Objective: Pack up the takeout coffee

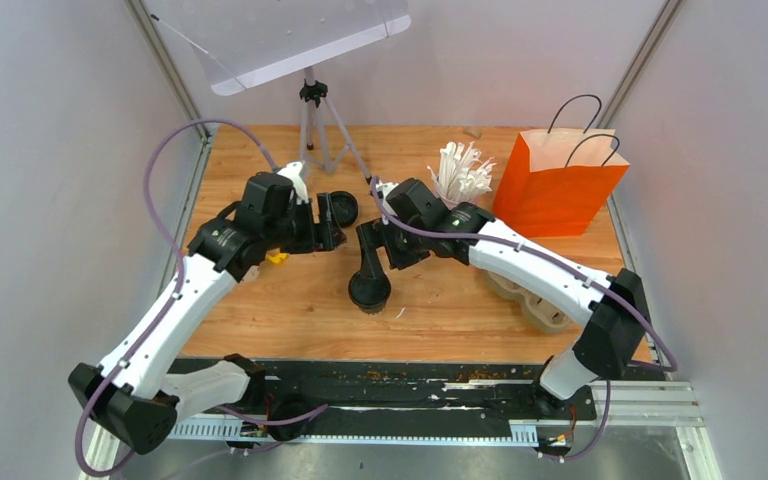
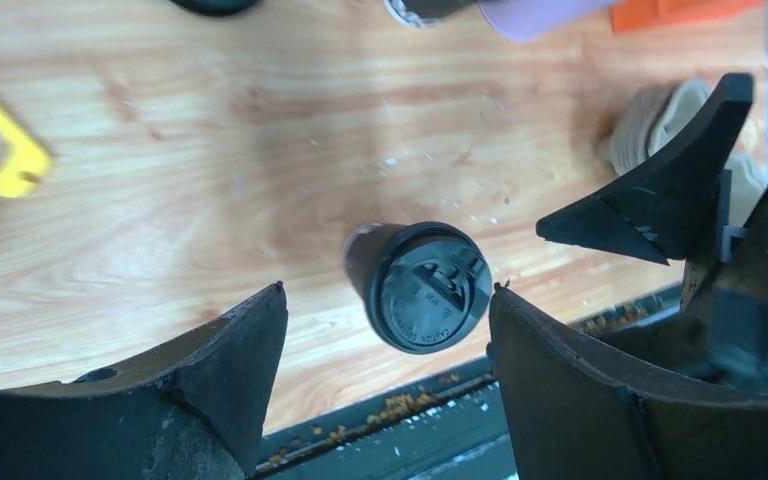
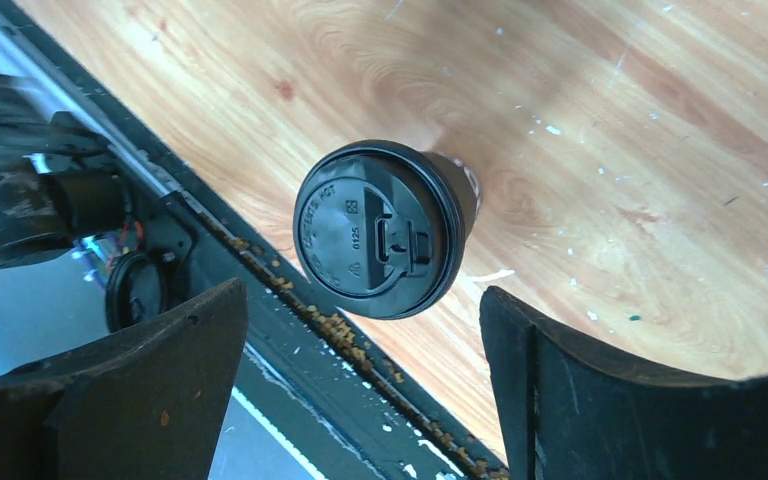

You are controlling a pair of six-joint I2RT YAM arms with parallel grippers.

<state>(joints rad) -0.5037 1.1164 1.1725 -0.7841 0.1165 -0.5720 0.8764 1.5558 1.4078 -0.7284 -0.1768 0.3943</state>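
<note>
A takeout cup with a round black lid (image 1: 370,290) stands upright near the front middle of the wooden table; its side looks dark in shadow. It shows in the left wrist view (image 2: 425,285) and the right wrist view (image 3: 380,228). My right gripper (image 1: 372,250) (image 3: 362,290) is open and hovers just above and behind this cup without touching it. My left gripper (image 1: 328,225) (image 2: 388,290) is open and empty, higher and to the cup's left. A second black lid (image 1: 340,207) sits beside the left gripper's tip.
An orange paper bag (image 1: 557,185) stands open at the back right. White straws (image 1: 460,170) stand beside it. The brown pulp tray (image 1: 535,300) lies under the right arm. A tripod (image 1: 312,130) stands at the back. A yellow piece (image 2: 0,160) lies on the left.
</note>
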